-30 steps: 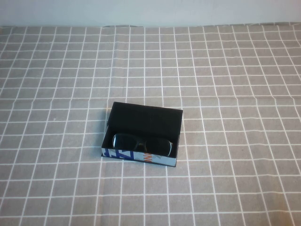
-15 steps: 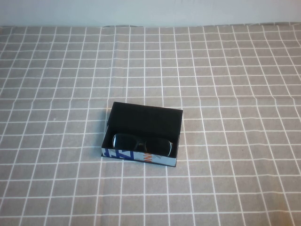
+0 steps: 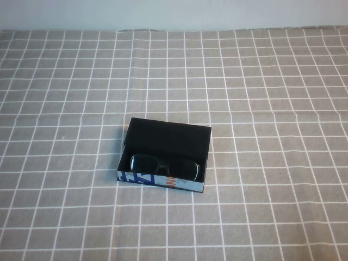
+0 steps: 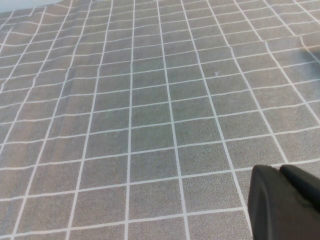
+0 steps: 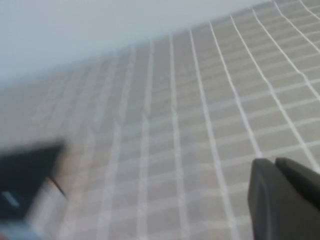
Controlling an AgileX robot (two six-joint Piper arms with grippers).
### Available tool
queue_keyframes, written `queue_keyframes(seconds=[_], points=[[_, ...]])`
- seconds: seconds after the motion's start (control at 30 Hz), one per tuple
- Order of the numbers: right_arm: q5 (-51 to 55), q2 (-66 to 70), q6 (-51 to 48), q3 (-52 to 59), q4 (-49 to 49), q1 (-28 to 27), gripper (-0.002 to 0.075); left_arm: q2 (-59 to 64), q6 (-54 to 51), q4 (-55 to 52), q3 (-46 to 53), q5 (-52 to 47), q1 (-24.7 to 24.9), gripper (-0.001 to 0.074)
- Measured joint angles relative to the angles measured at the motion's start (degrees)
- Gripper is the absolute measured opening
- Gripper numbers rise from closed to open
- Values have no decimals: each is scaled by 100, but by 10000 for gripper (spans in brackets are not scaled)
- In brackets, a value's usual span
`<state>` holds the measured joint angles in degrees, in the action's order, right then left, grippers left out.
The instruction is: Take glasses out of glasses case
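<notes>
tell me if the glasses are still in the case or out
In: the glasses lie inside the open glasses case. Neither the left pincer nor the right pincer touches them.

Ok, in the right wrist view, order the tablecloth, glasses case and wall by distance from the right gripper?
1. tablecloth, right under the right gripper.
2. glasses case, off to its side on the cloth.
3. wall, beyond the cloth's far edge.
The left gripper hovers over bare cloth elsewhere.
</notes>
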<state>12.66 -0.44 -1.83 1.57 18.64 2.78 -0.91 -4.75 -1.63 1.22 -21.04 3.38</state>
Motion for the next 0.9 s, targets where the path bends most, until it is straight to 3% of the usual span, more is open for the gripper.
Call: queue_keyframes(seconds=[0.2,0.47,0.63,0.9], points=[[-908,0,0,0,2045,0,-17,0,0,0,0,0,0,-4],[-1010,0,0,0,2798,0,-17,0,0,0,0,0,0,-4],[107,358,0,-441,2738,0,-17,0,0,0,0,0,0,-4],[2865,3111,-127,-2632,1124,0,-17,0,0,0,0,0,0,-4]])
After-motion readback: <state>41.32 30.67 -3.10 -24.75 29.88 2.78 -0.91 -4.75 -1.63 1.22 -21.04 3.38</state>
